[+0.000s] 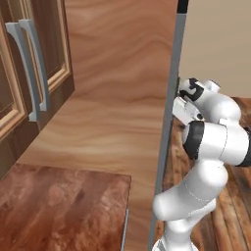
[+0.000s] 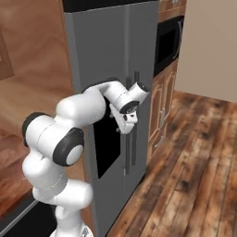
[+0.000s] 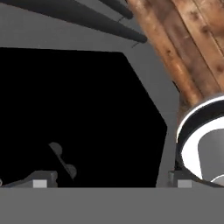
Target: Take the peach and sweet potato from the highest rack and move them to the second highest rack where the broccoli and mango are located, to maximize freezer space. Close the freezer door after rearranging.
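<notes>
End effector (image 2: 126,124) open and empty, held close against the grey fridge door (image 2: 113,55) beside its black dispenser panel (image 2: 107,143) and vertical handles (image 2: 134,120); doors closed, peach and sweet potato unseen.

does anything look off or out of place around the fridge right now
Nothing looks spilled, damaged or askew. The grey fridge stands with both doors shut, its handles straight. The open gripper sits at the black panel on the left door, holding nothing. The wooden floor looks bare.
</notes>
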Motion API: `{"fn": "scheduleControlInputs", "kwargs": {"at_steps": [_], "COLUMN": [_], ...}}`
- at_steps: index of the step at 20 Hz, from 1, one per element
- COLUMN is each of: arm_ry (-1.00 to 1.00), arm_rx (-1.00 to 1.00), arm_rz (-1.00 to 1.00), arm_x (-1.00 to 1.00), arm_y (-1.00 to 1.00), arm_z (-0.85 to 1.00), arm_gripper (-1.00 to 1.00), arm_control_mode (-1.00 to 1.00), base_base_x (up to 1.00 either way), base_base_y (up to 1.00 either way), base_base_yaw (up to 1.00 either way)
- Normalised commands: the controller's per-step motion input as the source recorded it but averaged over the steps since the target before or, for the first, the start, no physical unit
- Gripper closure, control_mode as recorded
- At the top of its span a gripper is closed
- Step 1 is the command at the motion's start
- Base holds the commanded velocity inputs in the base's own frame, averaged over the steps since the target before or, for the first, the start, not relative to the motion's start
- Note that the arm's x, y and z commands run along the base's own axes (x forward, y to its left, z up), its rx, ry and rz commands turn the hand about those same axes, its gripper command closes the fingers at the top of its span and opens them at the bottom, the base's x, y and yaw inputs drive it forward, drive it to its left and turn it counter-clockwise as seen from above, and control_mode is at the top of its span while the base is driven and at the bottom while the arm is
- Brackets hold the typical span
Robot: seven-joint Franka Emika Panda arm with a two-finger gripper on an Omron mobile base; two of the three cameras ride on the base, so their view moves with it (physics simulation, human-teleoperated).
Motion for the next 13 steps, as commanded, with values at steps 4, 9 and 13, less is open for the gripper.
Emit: {"fn": "scheduleControlInputs", "kwargs": {"at_steps": [4,9,13], "arm_ry": [0.0,-0.03,-0.23], "arm_rx": [0.01,0.0,0.0], "arm_rz": [0.65,0.41,0.17], "arm_x": [0.27,0.0,-0.46], "arm_y": [0.57,0.41,0.25], "arm_z": [-0.19,-0.14,-0.06], "arm_gripper": [-1.0,-1.0,-1.0], "arm_control_mode": [-1.0,-1.0,-1.0], "base_base_x": [0.0,0.0,0.0], "base_base_y": [0.0,0.0,0.0], "base_base_yaw": [0.0,0.0,0.0]}}
